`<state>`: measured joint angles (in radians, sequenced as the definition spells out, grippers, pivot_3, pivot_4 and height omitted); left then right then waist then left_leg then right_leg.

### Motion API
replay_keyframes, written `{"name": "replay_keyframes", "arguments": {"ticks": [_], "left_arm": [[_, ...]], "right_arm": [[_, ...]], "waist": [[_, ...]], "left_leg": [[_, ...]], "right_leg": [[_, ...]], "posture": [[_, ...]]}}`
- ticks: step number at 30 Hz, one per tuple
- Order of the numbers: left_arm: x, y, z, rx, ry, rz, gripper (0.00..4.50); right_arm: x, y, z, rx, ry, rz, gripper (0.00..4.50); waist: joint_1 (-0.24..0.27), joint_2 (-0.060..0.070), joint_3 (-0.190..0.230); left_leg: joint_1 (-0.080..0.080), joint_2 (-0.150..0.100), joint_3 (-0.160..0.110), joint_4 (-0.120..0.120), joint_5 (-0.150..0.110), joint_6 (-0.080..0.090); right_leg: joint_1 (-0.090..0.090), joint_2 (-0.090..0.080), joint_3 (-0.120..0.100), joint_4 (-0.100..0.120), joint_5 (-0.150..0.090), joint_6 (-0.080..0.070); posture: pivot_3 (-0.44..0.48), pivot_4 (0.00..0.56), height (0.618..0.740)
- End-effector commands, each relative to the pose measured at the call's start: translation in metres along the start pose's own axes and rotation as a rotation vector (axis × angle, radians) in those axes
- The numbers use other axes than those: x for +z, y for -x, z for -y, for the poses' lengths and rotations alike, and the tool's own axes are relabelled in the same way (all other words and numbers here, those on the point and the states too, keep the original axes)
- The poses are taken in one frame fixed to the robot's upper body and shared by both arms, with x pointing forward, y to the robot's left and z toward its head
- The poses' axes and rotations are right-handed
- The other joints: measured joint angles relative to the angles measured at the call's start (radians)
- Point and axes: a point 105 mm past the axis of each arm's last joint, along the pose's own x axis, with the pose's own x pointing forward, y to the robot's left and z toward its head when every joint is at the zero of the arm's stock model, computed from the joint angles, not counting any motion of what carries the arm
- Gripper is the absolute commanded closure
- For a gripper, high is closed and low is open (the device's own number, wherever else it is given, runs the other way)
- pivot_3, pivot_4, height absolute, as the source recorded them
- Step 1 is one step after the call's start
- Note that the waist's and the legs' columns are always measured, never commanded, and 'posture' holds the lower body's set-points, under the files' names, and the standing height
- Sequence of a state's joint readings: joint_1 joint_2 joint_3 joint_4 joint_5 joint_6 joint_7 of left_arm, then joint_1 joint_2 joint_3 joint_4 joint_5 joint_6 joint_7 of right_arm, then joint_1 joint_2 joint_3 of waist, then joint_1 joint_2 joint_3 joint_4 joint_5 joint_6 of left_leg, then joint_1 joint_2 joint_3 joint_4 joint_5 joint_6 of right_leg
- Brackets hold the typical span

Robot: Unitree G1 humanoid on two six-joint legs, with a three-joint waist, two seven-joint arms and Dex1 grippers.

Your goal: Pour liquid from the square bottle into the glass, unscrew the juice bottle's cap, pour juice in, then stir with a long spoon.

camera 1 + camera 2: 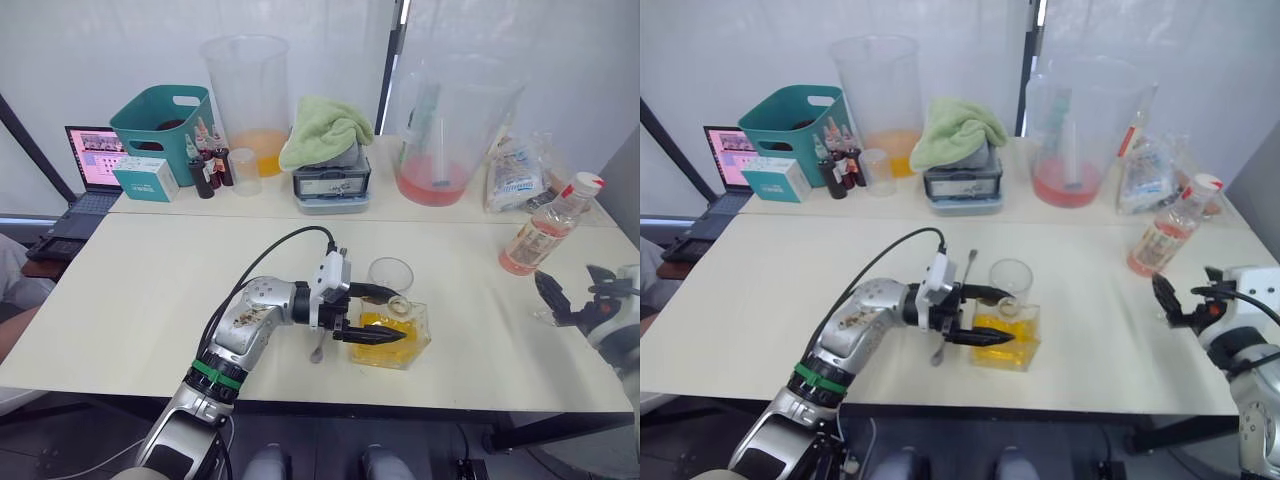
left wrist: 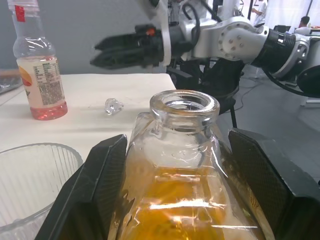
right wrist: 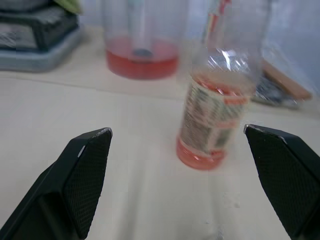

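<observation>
- Left gripper (image 1: 385,316) clamped on square bottle (image 1: 398,335), one black finger each side of the body; wrist view has fingers (image 2: 95,185) pressed to both flat sides, open neck between them.
- Square bottle near front-centre of table (image 1: 150,300), upright w/ neck pointing up, yellow-orange liquid inside, no stopper on.
- Glass (image 1: 390,276) upright just behind bottle, bottle neck clear of its rim; not touching. Looks empty, ribbed wall seen in left wrist view (image 2: 35,175).
- Long spoon (image 1: 952,305) flat on table under/beside left wrist, handle running toward rear, bowl end nearer front edge.
- Small clear stopper-like piece (image 2: 113,106) lying on table betw square bottle and right gripper.
- Right gripper (image 1: 565,300) open, fingers spread wide, at right side of table, empty, holding nothing.
- Juice bottle (image 1: 545,228) upright at right, just behind right gripper, apart from it; pink-red liquid low in bottle, printed label.
- Cap (image 1: 584,184) on bottle top, red & white.
- Right wrist view: juice bottle (image 3: 215,105) standing betw the two spread fingers (image 3: 82,175), farther off, not touched.
- Back shelf: teal basket (image 1: 165,118), small dark bottles (image 1: 205,160), big jug w/ orange liquid (image 1: 250,95), green towel (image 1: 325,130) on grey box, big jug w/ pink liquid (image 1: 445,130), laptop (image 1: 85,165) far left.
</observation>
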<state>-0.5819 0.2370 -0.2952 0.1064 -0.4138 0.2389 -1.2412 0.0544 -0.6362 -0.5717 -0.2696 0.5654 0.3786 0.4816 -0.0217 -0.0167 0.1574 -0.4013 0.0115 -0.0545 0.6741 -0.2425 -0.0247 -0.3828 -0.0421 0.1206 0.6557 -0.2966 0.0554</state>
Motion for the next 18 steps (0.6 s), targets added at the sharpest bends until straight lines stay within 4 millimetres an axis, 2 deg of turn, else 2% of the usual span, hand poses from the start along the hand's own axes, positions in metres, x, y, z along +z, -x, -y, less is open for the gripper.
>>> {"name": "replay_keyframes", "arguments": {"ticks": [1,4,7,9,13,18], "left_arm": [[0.037,0.007,-0.002,-0.009,-0.096,0.081,1.73],[0.046,0.016,-0.004,0.01,-0.098,0.091,1.73],[0.056,0.026,-0.003,0.022,-0.093,0.098,1.73],[0.059,0.029,-0.003,0.027,-0.091,0.099,1.73],[0.069,0.047,0.0,0.052,-0.088,0.074,1.73],[0.074,0.063,0.001,0.08,-0.082,0.04,1.73]], "right_arm": [[0.031,0.006,-0.05,0.248,-0.043,0.065,0.0],[0.032,0.013,-0.082,0.404,-0.083,0.022,0.0],[0.027,0.022,-0.1,0.521,-0.104,-0.037,0.0],[0.026,0.024,-0.104,0.547,-0.111,-0.052,0.0],[0.017,0.026,-0.118,0.623,-0.084,-0.11,0.0],[0.012,0.023,-0.119,0.623,-0.08,-0.113,0.0]], "waist": [[-0.001,0.001,0.0],[-0.002,0.001,0.001],[0.0,0.001,0.001],[0.005,0.0,0.001],[0.007,0.0,0.002],[0.003,-0.001,0.003]], "left_leg": [[-0.001,0.0,0.0,0.0,0.0,0.0],[-0.003,0.0,0.0,0.0,0.0,0.0],[-0.003,0.0,-0.001,0.0,0.0,0.0],[-0.004,0.0,-0.001,0.0,0.0,0.0],[-0.004,0.0,-0.001,0.001,0.0,0.0],[-0.004,0.001,0.0,0.001,0.0,0.0]], "right_leg": [[-0.001,0.0,0.0,0.001,0.0,0.0],[-0.004,0.0,0.0,0.002,0.0,0.0],[-0.004,0.0,0.0,0.001,0.0,0.0],[-0.004,0.0,0.0,0.001,0.0,0.0],[-0.004,0.0,-0.001,0.0,0.0,0.0],[-0.005,0.001,-0.001,0.001,0.0,0.0]], "posture": [[0.0,0.15,0.74],[0.0,0.15,0.74],[0.0,0.15,0.74],[0.0,0.15,0.74],[0.0,0.15,0.74],[0.0,0.15,0.74]]}}
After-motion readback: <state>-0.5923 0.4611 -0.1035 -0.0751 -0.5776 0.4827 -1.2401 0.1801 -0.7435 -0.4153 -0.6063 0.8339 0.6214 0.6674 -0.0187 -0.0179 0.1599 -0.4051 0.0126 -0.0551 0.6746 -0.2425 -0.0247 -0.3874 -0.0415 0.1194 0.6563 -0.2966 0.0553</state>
